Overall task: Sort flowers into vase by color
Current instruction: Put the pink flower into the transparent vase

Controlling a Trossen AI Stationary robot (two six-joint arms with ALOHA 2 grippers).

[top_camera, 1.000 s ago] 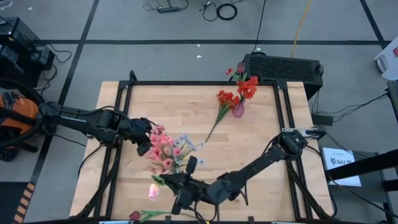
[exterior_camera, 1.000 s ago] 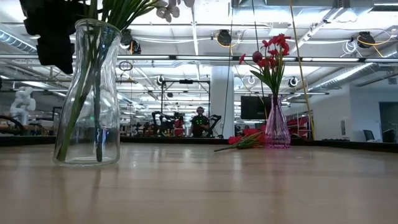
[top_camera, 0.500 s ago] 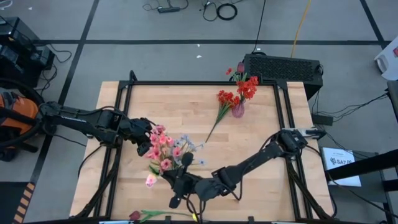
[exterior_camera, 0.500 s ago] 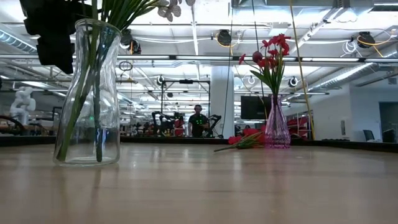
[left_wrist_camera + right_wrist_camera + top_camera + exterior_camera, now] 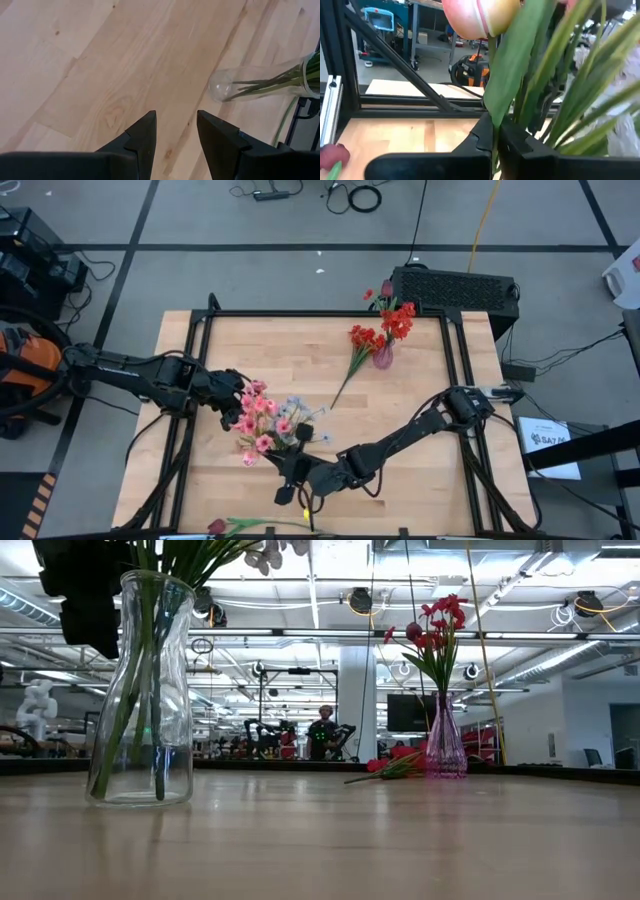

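Note:
A clear glass vase (image 5: 140, 690) with pink and pale blue sprays (image 5: 268, 418) stands left of the table's middle. My right gripper (image 5: 288, 467) is close by its near side, shut on a pink tulip bud's (image 5: 248, 458) stem; the bud also shows in the right wrist view (image 5: 475, 17). My left gripper (image 5: 226, 398) hangs open and empty by the vase's left side, above the table; its wrist view looks down on the vase (image 5: 260, 82). A pink vase (image 5: 383, 356) at the far right holds red flowers (image 5: 397, 320). A red spray (image 5: 358, 352) lies beside it. My right gripper pinches the pink tulip's green stem (image 5: 493, 131) between its two fingers, below the bud and a long leaf. The bud stands up above the fingers, lifted clear of the table. The stem's lower part is hidden by the gripper.
A red tulip (image 5: 217, 527) lies at the table's near edge, left of my right arm; it also shows in the right wrist view (image 5: 331, 154). A black frame runs round the table top. A black box (image 5: 455, 288) sits past the far right corner.
My right gripper has carried the pink tulip away from the table's near edge toward the clear vase; the bud now sits close to the pink sprays' near side. My left gripper has kept still.

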